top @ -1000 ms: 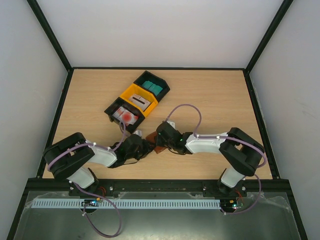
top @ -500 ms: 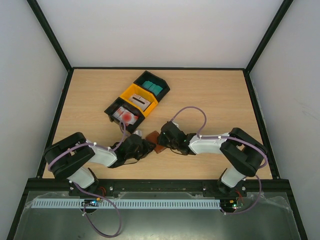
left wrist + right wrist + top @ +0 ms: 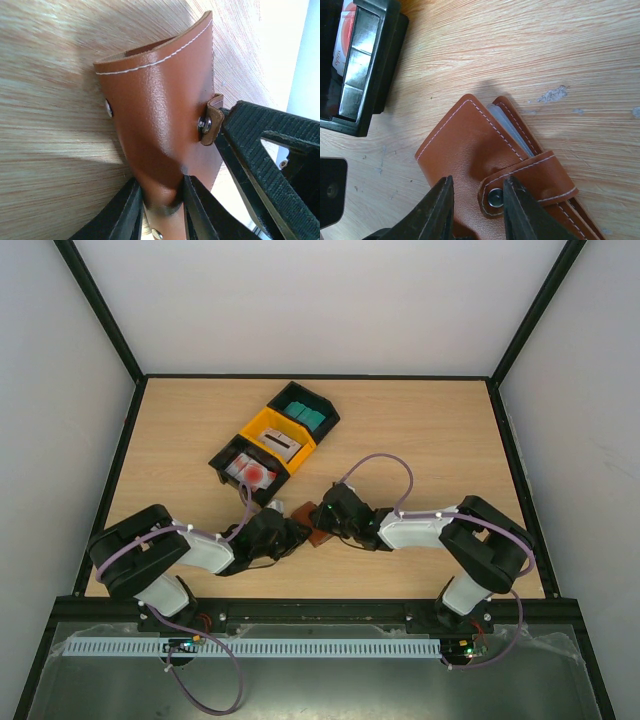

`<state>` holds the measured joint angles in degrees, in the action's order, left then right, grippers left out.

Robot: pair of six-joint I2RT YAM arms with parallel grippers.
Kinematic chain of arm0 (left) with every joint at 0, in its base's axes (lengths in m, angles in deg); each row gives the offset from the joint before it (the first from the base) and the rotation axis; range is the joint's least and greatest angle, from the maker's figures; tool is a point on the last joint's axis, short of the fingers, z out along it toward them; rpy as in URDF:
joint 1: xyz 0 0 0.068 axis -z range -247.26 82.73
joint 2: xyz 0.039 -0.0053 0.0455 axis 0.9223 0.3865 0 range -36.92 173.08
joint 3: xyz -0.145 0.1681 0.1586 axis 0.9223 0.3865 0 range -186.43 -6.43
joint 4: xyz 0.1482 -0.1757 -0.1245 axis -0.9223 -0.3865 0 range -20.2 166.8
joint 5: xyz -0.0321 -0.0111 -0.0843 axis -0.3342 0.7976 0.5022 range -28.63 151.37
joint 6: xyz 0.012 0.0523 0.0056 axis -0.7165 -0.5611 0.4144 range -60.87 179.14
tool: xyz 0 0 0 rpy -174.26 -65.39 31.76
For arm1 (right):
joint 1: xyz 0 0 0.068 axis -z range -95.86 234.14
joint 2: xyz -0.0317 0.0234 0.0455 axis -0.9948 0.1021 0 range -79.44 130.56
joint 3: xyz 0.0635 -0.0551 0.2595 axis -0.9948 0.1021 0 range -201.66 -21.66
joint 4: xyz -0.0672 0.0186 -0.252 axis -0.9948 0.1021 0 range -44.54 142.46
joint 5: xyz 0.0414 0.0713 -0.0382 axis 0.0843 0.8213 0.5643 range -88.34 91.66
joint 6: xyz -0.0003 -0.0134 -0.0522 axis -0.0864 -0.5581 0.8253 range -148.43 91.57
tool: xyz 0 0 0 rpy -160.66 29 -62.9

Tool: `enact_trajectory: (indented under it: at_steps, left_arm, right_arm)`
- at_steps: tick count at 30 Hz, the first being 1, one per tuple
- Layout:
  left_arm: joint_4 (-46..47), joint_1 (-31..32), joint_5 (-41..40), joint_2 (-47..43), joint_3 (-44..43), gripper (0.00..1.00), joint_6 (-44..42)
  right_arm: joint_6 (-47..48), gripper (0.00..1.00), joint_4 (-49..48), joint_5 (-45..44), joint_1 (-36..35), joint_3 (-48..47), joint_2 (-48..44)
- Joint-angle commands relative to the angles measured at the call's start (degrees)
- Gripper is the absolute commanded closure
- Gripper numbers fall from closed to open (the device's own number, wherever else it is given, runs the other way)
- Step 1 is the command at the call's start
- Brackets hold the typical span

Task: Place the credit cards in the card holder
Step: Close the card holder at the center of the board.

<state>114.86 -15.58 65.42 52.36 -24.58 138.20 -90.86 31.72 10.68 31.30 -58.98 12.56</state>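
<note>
The brown leather card holder (image 3: 314,527) lies between the two arms near the table's front. My left gripper (image 3: 161,184) is shut on one of its leather flaps (image 3: 160,115), which stands bent upward. My right gripper (image 3: 477,182) hovers over the folded cover (image 3: 465,145), jaws apart, with the strap's snap tab (image 3: 495,197) between them and a gap on the left side. A pale card edge (image 3: 512,131) shows inside the card holder. More credit cards lie in the bins: white with red (image 3: 252,473), grey (image 3: 281,444), teal (image 3: 306,416).
Three joined bins, black (image 3: 228,455), yellow (image 3: 262,425) and black (image 3: 322,405), sit diagonally just behind the grippers. The nearest black bin (image 3: 367,75) is close to my right gripper's left. Bare wood lies to the right and at the far left.
My right gripper has turned slightly in place. The left arm has kept still, holding the leather.
</note>
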Motion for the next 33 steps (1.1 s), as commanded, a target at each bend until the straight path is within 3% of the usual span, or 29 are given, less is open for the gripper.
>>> enact_trajectory:
  at_steps: [1, 10, 17, 22, 27, 33]
  left_arm:
    - [-12.32, 0.05, 0.08, 4.50, 1.52, 0.74, -1.27]
    - [-12.66, 0.01, 0.32, 4.50, 1.12, 0.75, -1.78]
    - [-12.56, 0.00, 0.34, 4.56, 1.32, 0.75, -1.74]
    - [-12.57, 0.06, 0.34, 4.59, 1.34, 0.75, -1.75]
    - [-12.62, 0.08, 0.25, 4.55, 1.36, 0.75, -1.82]
    - [-12.91, 0.01, -0.24, 4.85, 1.33, 0.75, -1.64]
  right_arm:
    - [-2.06, 0.72, 2.63, 8.65, -1.63, 2.01, 2.11]
    - [-5.88, 0.74, -1.57, 10.75, -1.38, 4.16, 2.19]
    - [-6.66, 0.86, -3.00, 12.12, -0.86, 5.11, 2.64]
    - [-6.41, 0.89, -2.38, 11.82, -0.84, 5.54, 2.69]
    - [-3.77, 0.89, 0.75, 10.98, -0.86, 4.66, 3.50]
    - [2.82, 0.88, 11.07, 7.93, -0.94, 0.95, 5.59]
